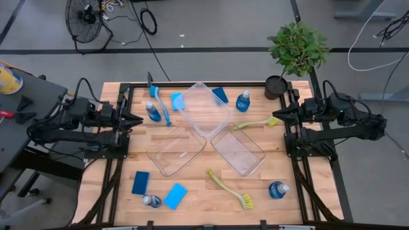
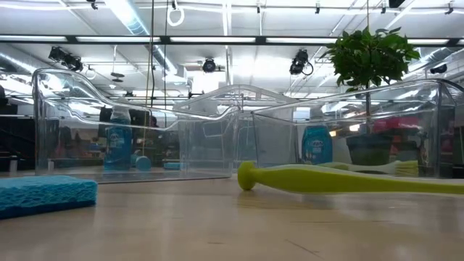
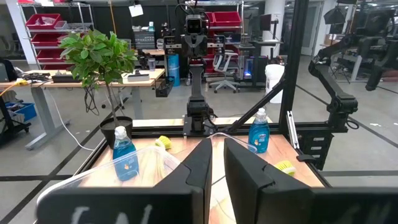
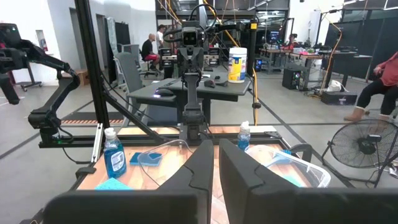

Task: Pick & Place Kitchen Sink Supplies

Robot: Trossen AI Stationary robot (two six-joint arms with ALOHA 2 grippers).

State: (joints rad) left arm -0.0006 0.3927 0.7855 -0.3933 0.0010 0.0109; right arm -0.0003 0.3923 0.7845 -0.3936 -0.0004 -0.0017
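Our left gripper (image 1: pixel 137 119) waits at the table's left edge, fingers nearly closed, empty. Nearest it stands a small clear bottle of blue liquid (image 1: pixel 153 112), just inward, beside a blue long-handled dish brush (image 1: pixel 161 104) lying roughly across its reach. Our right gripper (image 1: pixel 276 113), likewise pinched empty, faces a yellow-green brush (image 1: pixel 254 124).

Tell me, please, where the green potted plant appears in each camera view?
High view: potted plant at upper right, at the table's corner.
Low view: upper right, leaves above the bins.
Left wrist view: left of centre, across the table.
Right wrist view: not in it.
Shared landmark: the bottle beside its pot.
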